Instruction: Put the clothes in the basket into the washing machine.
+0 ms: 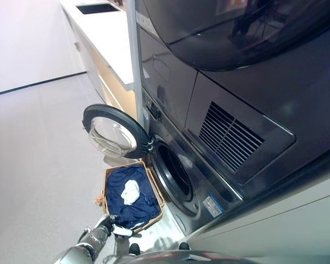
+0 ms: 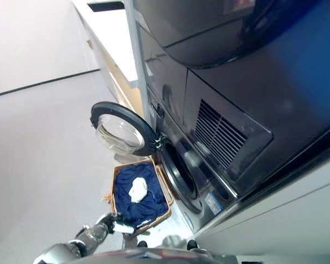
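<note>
A wicker basket (image 1: 154, 187) stands on the floor before the washing machine's open drum (image 1: 175, 175). It holds dark blue clothes (image 1: 138, 201) with a small white garment (image 1: 130, 191) on top. The round door (image 1: 114, 131) is swung open to the left. My left hand (image 1: 111, 224) is at the basket's near rim, its fingers at the blue cloth; whether they grip it is unclear. It also shows in the right eye view (image 2: 114, 223). My right hand shows in no view.
The dark washing machine (image 1: 231, 110) fills the right side, with a vent grille (image 1: 226, 136) on its front. A white counter (image 1: 107, 33) with a sink (image 1: 97, 7) runs along the far wall. Grey floor (image 1: 38, 154) lies to the left.
</note>
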Tool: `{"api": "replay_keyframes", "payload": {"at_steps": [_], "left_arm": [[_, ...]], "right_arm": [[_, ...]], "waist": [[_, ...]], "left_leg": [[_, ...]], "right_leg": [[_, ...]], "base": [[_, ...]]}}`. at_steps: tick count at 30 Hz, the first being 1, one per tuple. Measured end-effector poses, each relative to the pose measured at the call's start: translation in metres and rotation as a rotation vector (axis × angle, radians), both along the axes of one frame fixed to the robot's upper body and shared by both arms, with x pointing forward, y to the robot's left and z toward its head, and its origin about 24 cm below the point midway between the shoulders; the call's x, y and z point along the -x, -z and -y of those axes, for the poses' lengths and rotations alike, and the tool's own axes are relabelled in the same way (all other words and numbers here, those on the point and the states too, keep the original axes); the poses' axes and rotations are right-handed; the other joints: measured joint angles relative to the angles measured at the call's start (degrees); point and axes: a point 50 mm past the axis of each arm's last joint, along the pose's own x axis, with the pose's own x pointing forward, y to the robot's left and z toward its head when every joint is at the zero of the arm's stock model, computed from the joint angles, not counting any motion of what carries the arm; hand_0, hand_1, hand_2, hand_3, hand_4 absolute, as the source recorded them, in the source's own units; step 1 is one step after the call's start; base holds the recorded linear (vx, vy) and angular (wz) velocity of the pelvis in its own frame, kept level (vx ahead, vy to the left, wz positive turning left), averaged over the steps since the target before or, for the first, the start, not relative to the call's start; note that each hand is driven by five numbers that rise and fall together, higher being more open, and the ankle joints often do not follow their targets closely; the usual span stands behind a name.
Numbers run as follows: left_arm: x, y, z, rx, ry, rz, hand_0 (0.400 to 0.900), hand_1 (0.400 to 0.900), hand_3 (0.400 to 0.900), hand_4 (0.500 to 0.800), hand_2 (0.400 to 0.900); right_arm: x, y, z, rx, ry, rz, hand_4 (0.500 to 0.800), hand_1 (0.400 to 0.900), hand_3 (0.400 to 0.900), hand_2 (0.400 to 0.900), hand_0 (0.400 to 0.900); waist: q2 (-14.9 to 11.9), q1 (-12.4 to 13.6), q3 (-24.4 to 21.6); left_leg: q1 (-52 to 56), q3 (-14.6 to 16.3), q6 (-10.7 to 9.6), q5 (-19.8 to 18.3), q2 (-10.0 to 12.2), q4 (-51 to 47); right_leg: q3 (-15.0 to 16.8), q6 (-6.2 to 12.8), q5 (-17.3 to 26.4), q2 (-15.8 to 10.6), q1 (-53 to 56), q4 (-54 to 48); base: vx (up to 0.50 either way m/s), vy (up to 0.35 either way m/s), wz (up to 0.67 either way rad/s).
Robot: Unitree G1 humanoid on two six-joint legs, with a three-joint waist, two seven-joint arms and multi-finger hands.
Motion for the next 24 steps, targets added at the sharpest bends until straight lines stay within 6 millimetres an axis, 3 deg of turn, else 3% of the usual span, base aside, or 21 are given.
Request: {"api": "replay_keyframes", "payload": {"at_steps": [3, 6, 9, 11, 13, 17, 24], "left_arm": [[-0.019, -0.011, -0.012, -0.053, 0.012, 0.058, 0.900, 0.900, 0.900, 0.800, 0.900], [-0.049, -0.032, -0.029, -0.124, -0.032, 0.169, 0.900, 0.900, 0.900, 0.800, 0.900], [-0.114, -0.077, -0.030, -0.165, -0.056, 0.380, 0.900, 0.900, 0.900, 0.800, 0.900], [-0.142, -0.106, -0.037, -0.191, -0.074, 0.483, 0.900, 0.900, 0.900, 0.800, 0.900], [-0.156, -0.125, -0.045, -0.228, -0.110, 0.538, 0.900, 0.900, 0.900, 0.800, 0.900], [-0.181, -0.155, -0.041, -0.255, -0.135, 0.642, 0.900, 0.900, 0.900, 0.800, 0.900], [-0.220, -0.218, -0.033, -0.293, -0.166, 0.848, 0.900, 0.900, 0.900, 0.800, 0.900]], "right_arm": [[-0.018, -0.001, -0.003, -0.003, -0.055, 0.036, 0.800, 0.900, 0.900, 0.900, 0.900], [-0.059, -0.007, -0.007, 0.001, -0.132, 0.136, 0.800, 0.900, 0.900, 0.900, 0.900], [-0.084, -0.012, -0.014, 0.002, -0.199, 0.194, 0.800, 0.900, 0.900, 0.900, 0.900], [-0.097, -0.013, -0.023, -0.010, -0.206, 0.224, 0.800, 0.900, 0.900, 0.900, 0.900], [-0.111, -0.016, -0.028, -0.007, -0.217, 0.263, 0.800, 0.900, 0.900, 0.900, 0.900], [-0.128, -0.023, -0.031, 0.017, -0.234, 0.319, 0.800, 0.900, 0.900, 0.900, 0.900], [-0.169, -0.042, -0.042, 0.011, -0.236, 0.502, 0.800, 0.900, 0.900, 0.900, 0.900]], "waist": [[-0.91, 1.86, 0.63], [-3.76, 1.44, 2.97], [-5.17, 0.85, 8.55], [-7.40, -0.16, 11.07], [-7.77, -1.01, 13.83], [-8.14, -2.61, 16.43], [-8.03, -6.07, 17.61]], "left_leg": [[-1.68, 2.20, 0.97, -1.53, -0.31, 1.69], [-8.53, 2.42, 2.29, -3.92, -0.85, 7.97], [-18.39, -0.15, 2.28, -3.88, 1.10, 13.82], [-22.24, -0.39, 2.02, -1.97, 1.22, 13.78], [-24.76, -1.67, 1.45, -1.33, 1.76, 14.56], [-29.22, -2.89, 1.02, 0.17, 1.69, 14.59], [-37.70, -4.33, 1.53, 0.55, 1.68, 17.19]], "right_leg": [[-7.38, 1.34, 4.50, -0.42, -3.03, -0.46], [-8.05, 2.96, 9.17, -1.00, -7.54, -2.89], [-8.37, 2.90, 7.29, -0.68, -12.39, 1.18], [-9.15, 2.89, 4.29, -1.33, -13.17, 0.75], [-10.63, 2.58, 5.64, -1.06, -13.59, -1.95], [-11.60, 2.16, 6.24, -0.93, -17.94, -1.25], [-12.87, 2.24, 6.51, -0.83, -24.94, 0.12]], "base": [[-0.20, 0.093, -0.53], [-0.30, -0.074, -0.06], [-0.13, -0.061, 0.35], [-0.10, -0.054, 0.21], [-0.10, -0.063, 0.15], [-0.08, -0.039, 0.08], [-0.03, -0.025, 0.05]]}}
